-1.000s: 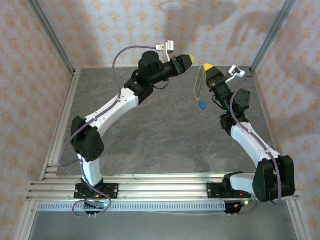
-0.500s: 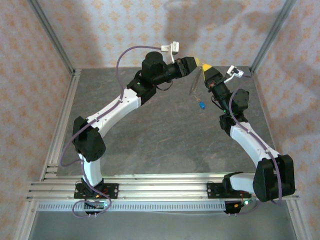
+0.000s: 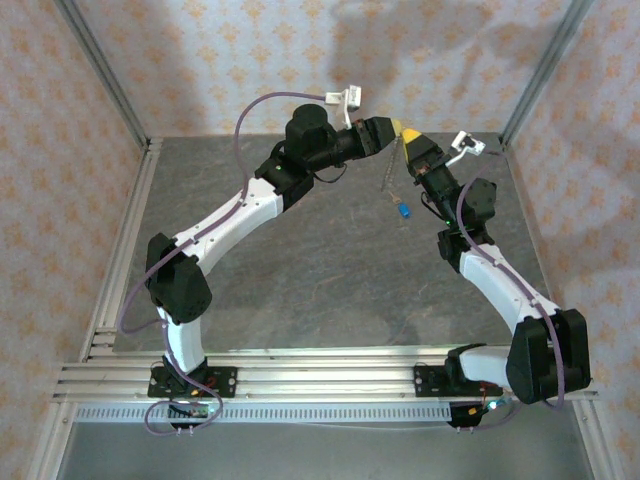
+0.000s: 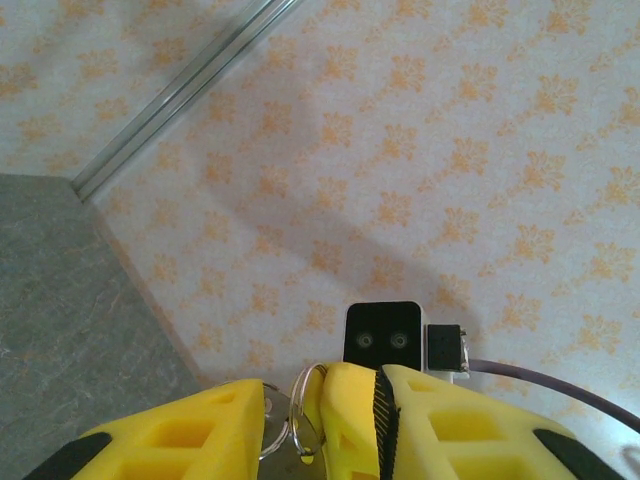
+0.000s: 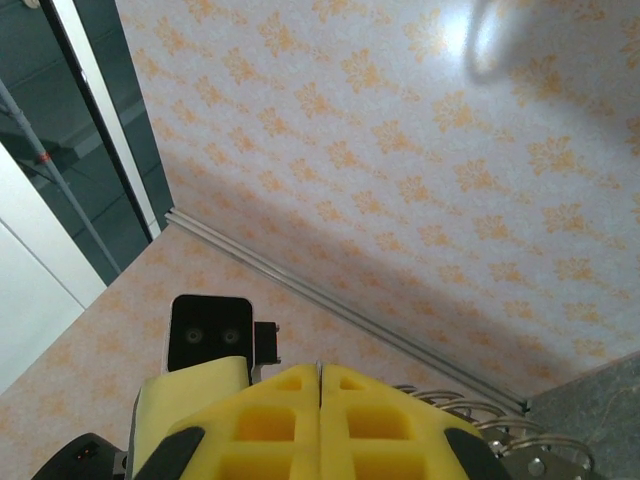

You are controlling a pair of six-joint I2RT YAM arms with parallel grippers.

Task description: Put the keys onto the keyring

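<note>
Two tips now meet: left end effector (image 3: pixel 388 129) has swung in, narrowly parted around the keyring (image 4: pixel 303 410) that the right end effector (image 3: pixel 411 138) pinches; blue key (image 3: pixel 403 211) lies on the table below. Threading looks close.

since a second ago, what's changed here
The left gripper swung right, up to the right gripper, and its fingers now sit either side of the keyring. Unchanged: the right gripper stays shut on the keyring, with the blue key lying on the table.

Yellow fingers (image 5: pixel 270 415), a blue-headed key (image 3: pixel 404 211), grey veined table (image 3: pixel 300 280), cream wall (image 3: pixel 200 60) with orange motifs
</note>
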